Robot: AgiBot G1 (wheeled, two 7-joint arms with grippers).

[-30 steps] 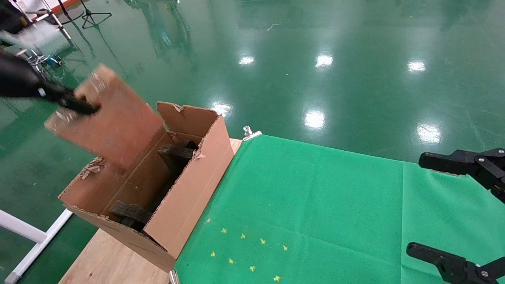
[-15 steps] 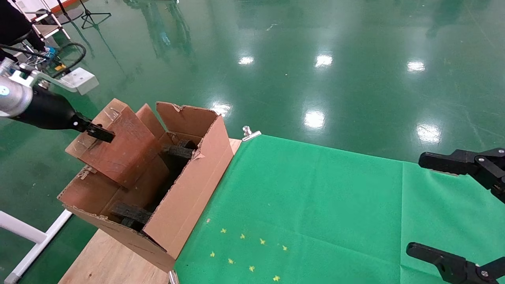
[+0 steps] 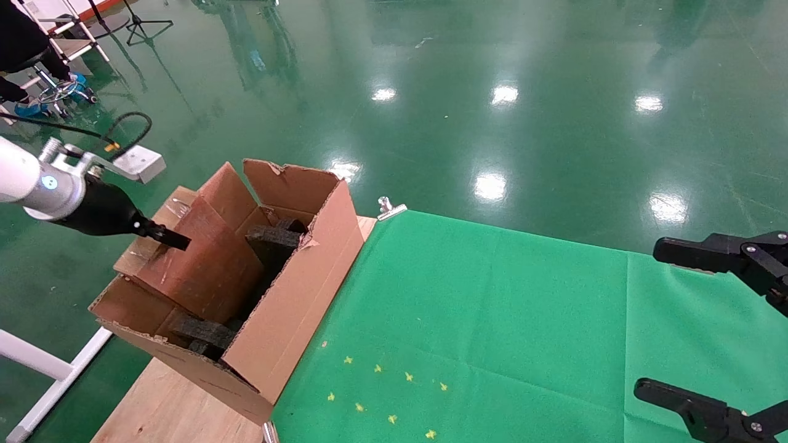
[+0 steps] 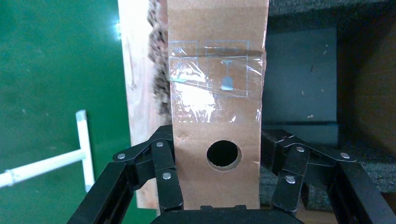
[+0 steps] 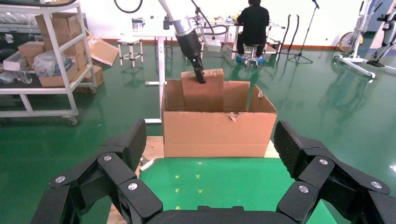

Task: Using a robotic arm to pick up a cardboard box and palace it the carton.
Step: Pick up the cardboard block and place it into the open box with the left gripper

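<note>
Worktop (image 3: 492, 320), draped in green cloth, carries the carton (image 3: 295, 307) at its left end, flaps ragged, black foam (image 3: 206, 332) inside. The carton looks stiff enough to stand unaided, though its torn flaps would likely snag anything dragged across them.

The box (image 3: 203, 258) hangs tilted, its lower part already within the carton's left compartment, its upper edge above the rim. It is slim and flat, probably light and rigid across its broad faces. The clear tape on it shines, so I judge the surface slippery under hard pads. A round hole (image 4: 223, 154) marks the narrow edge.

The left gripper (image 4: 228, 186) is clamped on that narrow edge, one finger on each broad face, beside the hole. That seems the sensible place to hold: across the thin dimension, near an end, leaving the rest free to slide down beside the foam.

The right gripper (image 5: 212, 186) idles over the worktop's right side, fingers spread wide.
</note>
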